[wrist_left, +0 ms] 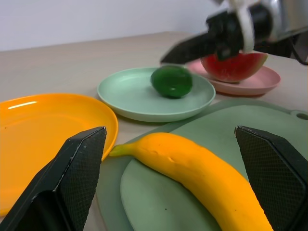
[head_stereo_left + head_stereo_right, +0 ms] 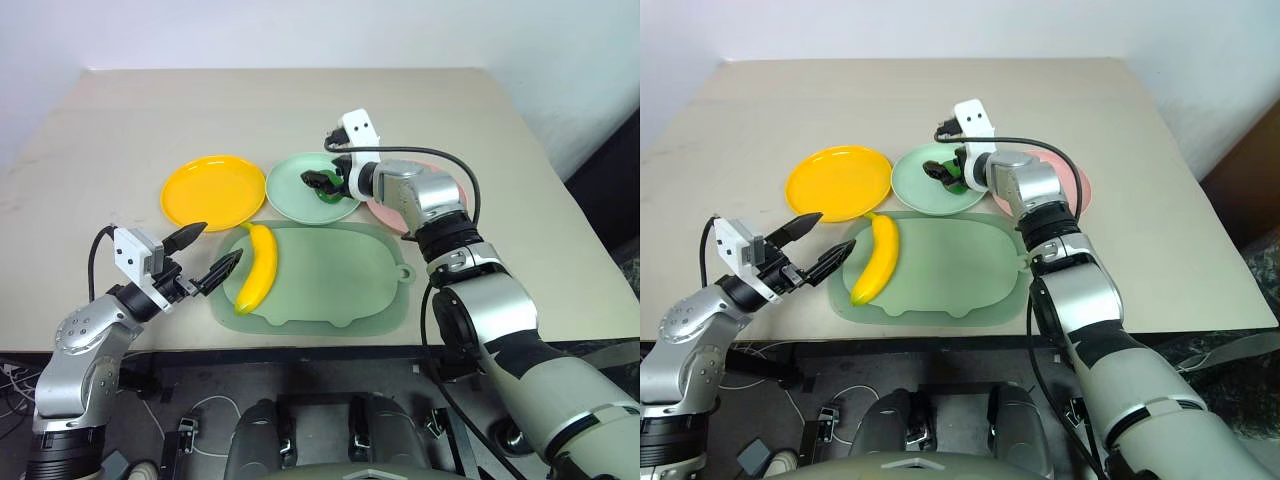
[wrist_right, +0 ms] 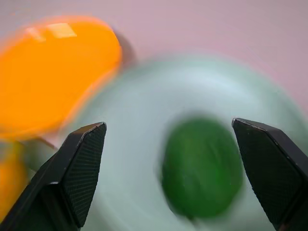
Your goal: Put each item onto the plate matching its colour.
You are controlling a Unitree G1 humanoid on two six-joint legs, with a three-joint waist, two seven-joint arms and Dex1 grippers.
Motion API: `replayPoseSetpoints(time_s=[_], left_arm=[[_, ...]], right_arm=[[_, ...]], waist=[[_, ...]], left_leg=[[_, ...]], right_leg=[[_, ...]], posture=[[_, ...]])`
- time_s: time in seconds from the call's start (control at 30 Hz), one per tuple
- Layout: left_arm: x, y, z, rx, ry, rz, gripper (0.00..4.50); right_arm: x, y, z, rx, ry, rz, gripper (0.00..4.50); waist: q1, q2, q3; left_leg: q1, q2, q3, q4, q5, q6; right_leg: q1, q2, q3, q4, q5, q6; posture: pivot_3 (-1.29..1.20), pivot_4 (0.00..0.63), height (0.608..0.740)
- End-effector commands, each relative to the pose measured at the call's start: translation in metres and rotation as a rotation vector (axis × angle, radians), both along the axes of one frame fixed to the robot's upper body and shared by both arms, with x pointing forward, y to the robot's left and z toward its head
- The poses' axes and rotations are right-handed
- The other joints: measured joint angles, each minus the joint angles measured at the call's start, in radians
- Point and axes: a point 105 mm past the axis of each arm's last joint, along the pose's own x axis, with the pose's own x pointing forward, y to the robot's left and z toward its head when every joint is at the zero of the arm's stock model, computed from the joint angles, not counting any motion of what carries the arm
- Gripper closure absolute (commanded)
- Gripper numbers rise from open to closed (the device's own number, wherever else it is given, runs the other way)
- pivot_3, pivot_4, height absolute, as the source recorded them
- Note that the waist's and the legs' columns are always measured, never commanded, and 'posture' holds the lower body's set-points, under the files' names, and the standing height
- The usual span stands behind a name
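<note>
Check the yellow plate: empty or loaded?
Empty. The orange-yellow plate has nothing on it; the banana lies on the pale-green mat.

Shows a curved yellow toy banana [image 1: 202,175] lying on a large pale-green rounded mat [image 1: 269,125], between two spread black fingers [image 1: 72,178]. Beyond, holds a round dark-green lime [image 1: 172,81] on a pale mint plastic plate [image 1: 125,96], a red watermelon wedge [image 1: 234,66] on a pink plate [image 1: 255,83], an orange-yellow plate [image 1: 43,130] alongside, another black gripper [image 1: 166,57] above the lime.
</note>
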Motion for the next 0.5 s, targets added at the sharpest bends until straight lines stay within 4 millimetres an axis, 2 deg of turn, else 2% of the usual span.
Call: replayPoseSetpoints(time_s=[0.03, 0.2, 0.37, 0.43, 0.5], left_arm=[[-0.004, 0.001, 0.016, 0.001, -0.062, -0.002, 0.0], [-0.007, 0.002, 0.019, -0.039, -0.049, 0.015, 0.0], [-0.009, 0.001, 0.02, -0.053, -0.046, 0.049, 0.0], [-0.01, -0.001, 0.018, -0.063, -0.029, 0.062, 0.0], [-0.013, -0.004, 0.017, -0.072, -0.022, 0.072, 0.0]], right_arm=[[-0.027, 0.0, 0.02, 0.073, -0.09, 0.087, 0.02], [-0.08, -0.006, 0.014, 0.129, -0.13, 0.221, 0.02], [-0.103, -0.023, 0.008, 0.161, -0.168, 0.222, 0.02], [-0.11, -0.034, 0.007, 0.185, -0.244, 0.204, 0.02], [-0.125, -0.038, 0.002, 0.192, -0.309, 0.248, 0.02]], waist=[[0.001, 0.0, 0.0], [0.0, 0.0, 0.0], [0.0, 0.0, 0.0], [0.0, 0.0, 0.0], [0.004, 0.0, 0.0]], left_leg=[[0.0, 0.0, 0.0, 0.0, 0.0, 0.0], [0.0, 0.0, -0.001, 0.0, 0.0, 0.0], [0.002, 0.0, -0.001, 0.0, 0.0, 0.0], [0.004, 0.0, -0.001, 0.0, 0.0, 0.0], [0.003, 0.0, -0.001, 0.0, 0.0, 0.0]], right_leg=[[0.0, 0.0, 0.0, 0.0, 0.0, 0.0], [0.0, 0.0, 0.0, 0.0, 0.0, 0.0], [0.002, 0.0, 0.0, 0.0, 0.0, 0.0], [0.003, 0.0, 0.0, 0.0, 0.0, 0.0], [0.004, 0.0, 0.0, -0.001, 0.0, 0.0]], posture=[[0.0, 0.15, 0.695], [0.0, 0.15, 0.695], [0.0, 0.15, 0.695], [0.0, 0.15, 0.695], [0.0, 0.15, 0.695]])
